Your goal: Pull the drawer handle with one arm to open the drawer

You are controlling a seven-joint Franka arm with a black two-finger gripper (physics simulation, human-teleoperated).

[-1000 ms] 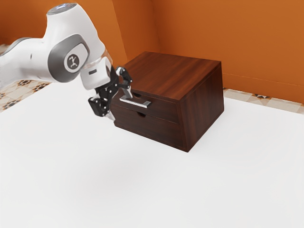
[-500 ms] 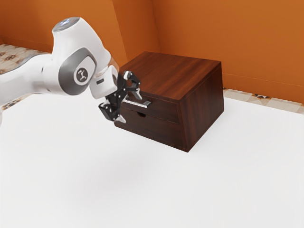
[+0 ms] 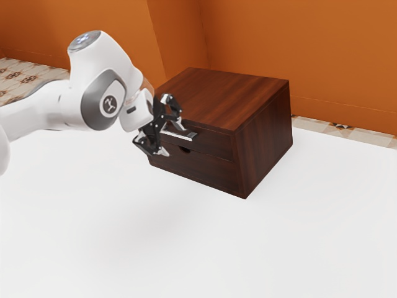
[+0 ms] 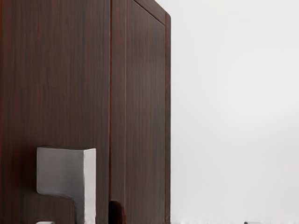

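While the arm point(image 3: 93, 108) reaches level from the exterior view's left, its gripper point(image 3: 169, 133) stands unclenched astride the handle point(image 3: 181, 133) of the flush upper drawer point(image 3: 208, 143), near the table's point(image 3: 186, 248) far edge.

Dark wood-grain drawer cabinet point(image 3: 223, 99) with smooth satin sheen, brushed silver metal handle point(image 4: 65, 175), smooth matt white table point(image 3: 186, 248), glossy white arm point(image 3: 56, 115) with grey caps, matt black gripper point(image 3: 162, 127), flat matt orange walls point(image 3: 310, 43), patterned tiled floor point(image 3: 25, 77)
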